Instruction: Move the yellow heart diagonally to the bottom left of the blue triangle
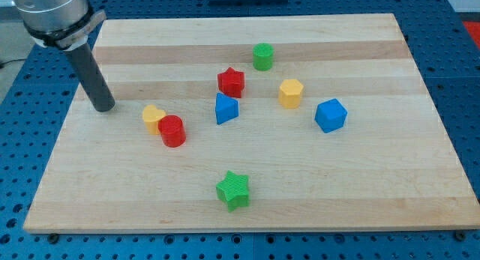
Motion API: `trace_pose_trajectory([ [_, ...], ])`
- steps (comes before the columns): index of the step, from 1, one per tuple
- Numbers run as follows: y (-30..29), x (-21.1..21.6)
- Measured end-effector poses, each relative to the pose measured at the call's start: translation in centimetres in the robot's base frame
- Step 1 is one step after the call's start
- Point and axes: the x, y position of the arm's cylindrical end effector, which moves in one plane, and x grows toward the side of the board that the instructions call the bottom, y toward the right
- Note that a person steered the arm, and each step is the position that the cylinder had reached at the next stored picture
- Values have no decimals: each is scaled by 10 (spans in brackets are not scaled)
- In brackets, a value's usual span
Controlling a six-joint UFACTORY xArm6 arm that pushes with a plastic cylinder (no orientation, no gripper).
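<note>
The yellow heart [154, 118] lies to the view's left of the blue triangle [226, 109] and a little lower, with the red cylinder [172, 130] touching its lower right side, between it and the triangle. That puts the heart already roughly on the triangle's bottom-left diagonal, though well apart from it, so I judge the job as closing that gap or settling the heart lower. My tip [103, 107] rests on the counter [247, 207] farther to the view's left of the triangle than the heart, just beyond the heart and slightly higher, apart from it. From there a push would drive the heart toward the triangle, but the red cylinder would likely be shoved along. There are no fingers on this rod, so nothing is grasped. Above the triangle sit the red star [231, 82] and green cylinder [263, 57]; to its right the yellow hexagon [291, 93] and blue cube [331, 115]; below it the green star [233, 189].
</note>
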Motion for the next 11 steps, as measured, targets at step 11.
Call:
trace_pose_trajectory([
  [11, 108, 62],
])
